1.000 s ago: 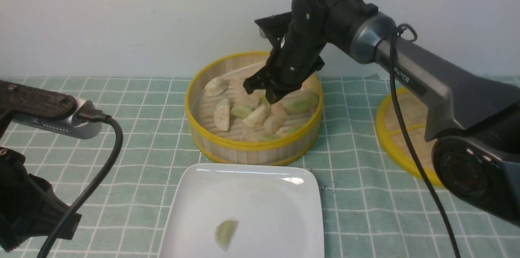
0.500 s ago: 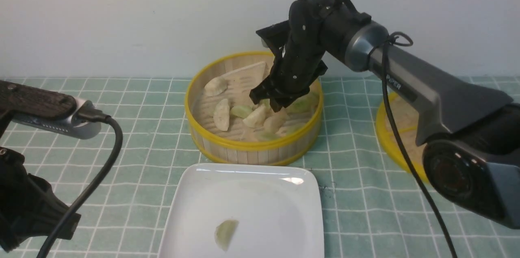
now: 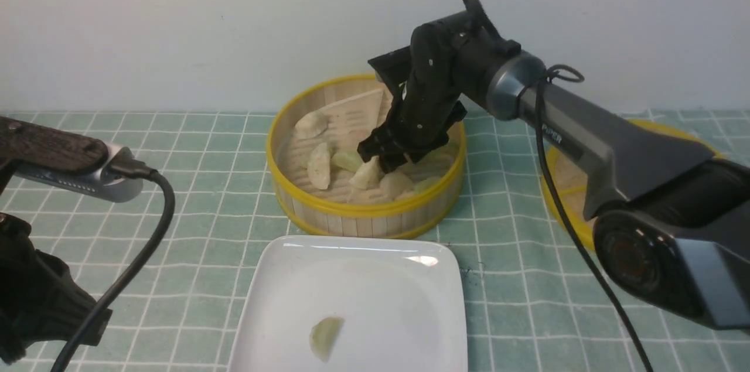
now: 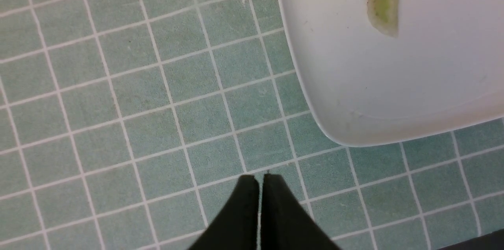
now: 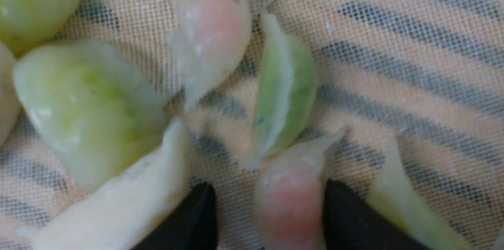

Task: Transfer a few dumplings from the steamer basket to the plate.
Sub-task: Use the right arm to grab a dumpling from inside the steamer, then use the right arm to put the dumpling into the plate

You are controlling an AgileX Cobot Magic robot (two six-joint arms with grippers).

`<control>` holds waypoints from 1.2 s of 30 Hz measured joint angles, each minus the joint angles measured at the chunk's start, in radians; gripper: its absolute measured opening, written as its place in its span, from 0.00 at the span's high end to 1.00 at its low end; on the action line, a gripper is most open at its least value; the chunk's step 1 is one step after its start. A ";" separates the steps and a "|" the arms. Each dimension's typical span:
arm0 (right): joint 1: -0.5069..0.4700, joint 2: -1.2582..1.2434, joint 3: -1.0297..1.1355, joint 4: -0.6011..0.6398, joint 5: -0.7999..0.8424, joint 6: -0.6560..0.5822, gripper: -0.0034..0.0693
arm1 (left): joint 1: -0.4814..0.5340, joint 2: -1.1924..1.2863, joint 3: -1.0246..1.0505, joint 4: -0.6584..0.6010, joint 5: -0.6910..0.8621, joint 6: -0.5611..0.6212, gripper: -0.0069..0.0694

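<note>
Front view: steamer basket [image 3: 362,209] stands behind the plate [image 3: 351,278], near its far edge. Several dumplings lie on the basket's slatted floor; a cream one [image 3: 319,166] sits toward the basket's left side. One pale green dumpling [image 3: 326,338] is on the plate, so the job looks partly done, with the next pick being set up. Right gripper [image 3: 389,155] reaches down inside the basket, among the dumplings. Left gripper is by the table's left side, away from the basket. Woven lid [image 3: 571,187] lies to the right, partly behind the right arm.

Left wrist view: left gripper [image 4: 260,181] has its fingertips together, nothing between them, over the checked cloth [image 4: 157,124]; plate and its single dumpling also in sight.

Right wrist view: jaws apart, one on each side of a pink dumpling [image 5: 291,202]. A gap shows on one side; on the other the finger is very close, contact uncertain. No grip established. A green dumpling [image 5: 285,92] lies right against or just beside the pink one's tip.

Handling, judged: light, soft, moist, probably slippery; thin skin could tear or stick to the liner. Best hold is across the plump middle, low down, closing gently; the thin pleated edge is a poor grip. Risk: pinching or dragging a neighbour.
</note>
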 joint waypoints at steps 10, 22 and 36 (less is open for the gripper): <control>-0.002 0.004 -0.048 -0.001 0.038 0.001 0.70 | 0.000 0.000 0.000 0.001 0.008 0.000 0.92; 0.022 -0.500 0.358 0.181 0.045 -0.008 0.70 | 0.000 0.000 0.000 0.001 0.034 0.000 0.92; 0.233 -0.487 0.863 0.217 -0.078 -0.070 0.55 | 0.000 0.000 0.000 -0.002 0.005 0.000 0.92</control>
